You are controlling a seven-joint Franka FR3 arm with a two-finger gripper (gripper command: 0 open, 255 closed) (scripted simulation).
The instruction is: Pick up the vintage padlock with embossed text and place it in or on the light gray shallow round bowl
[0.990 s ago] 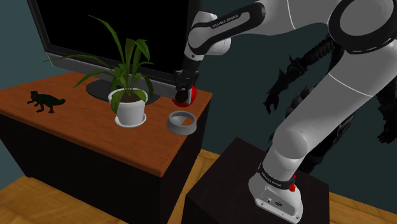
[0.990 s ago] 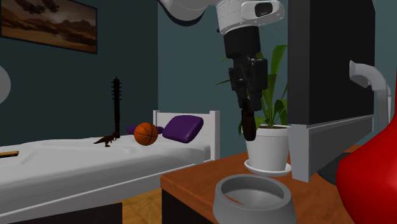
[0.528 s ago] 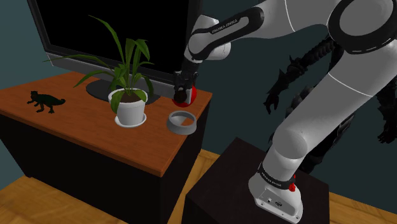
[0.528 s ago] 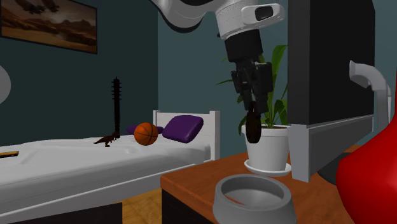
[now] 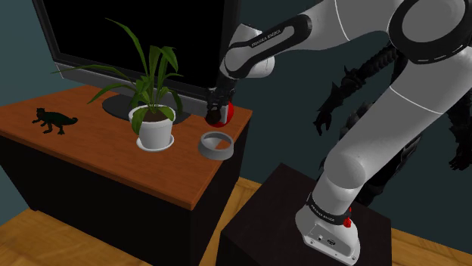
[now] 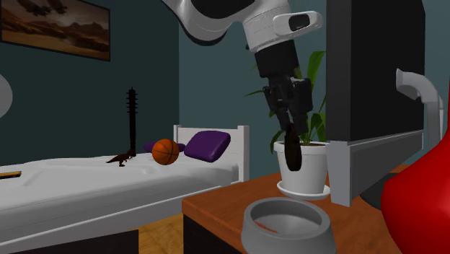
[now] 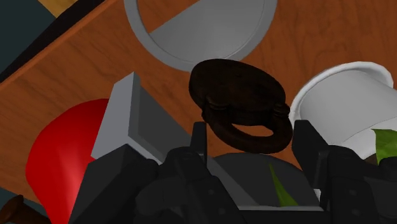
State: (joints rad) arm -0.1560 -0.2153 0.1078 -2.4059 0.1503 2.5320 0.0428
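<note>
My black gripper (image 5: 216, 110) hangs above the back right part of the wooden table, shut on a dark brown padlock (image 5: 215, 117). In the wrist view the fingers (image 7: 198, 143) clasp the padlock (image 7: 236, 95) by its shackle, and its body points away from the hand. The light grey shallow round bowl (image 5: 215, 144) stands on the table, nearer the front edge than the gripper. In the second exterior view the padlock (image 6: 292, 153) dangles under the gripper (image 6: 290, 131), above and behind the bowl (image 6: 288, 225). The bowl's rim (image 7: 146, 38) lies just beyond the padlock.
A potted plant in a white pot (image 5: 155, 128) stands to the shoulder view's left of the bowl, in front of a large screen (image 5: 128, 38). A red object (image 5: 229, 113) sits right behind the gripper. A dark dinosaur figure (image 5: 53, 119) stands at the table's far left.
The gripper carrying the padlock has drifted to the second exterior view's right, toward the white pot, while the hand tilted. The bowl has not moved.
</note>
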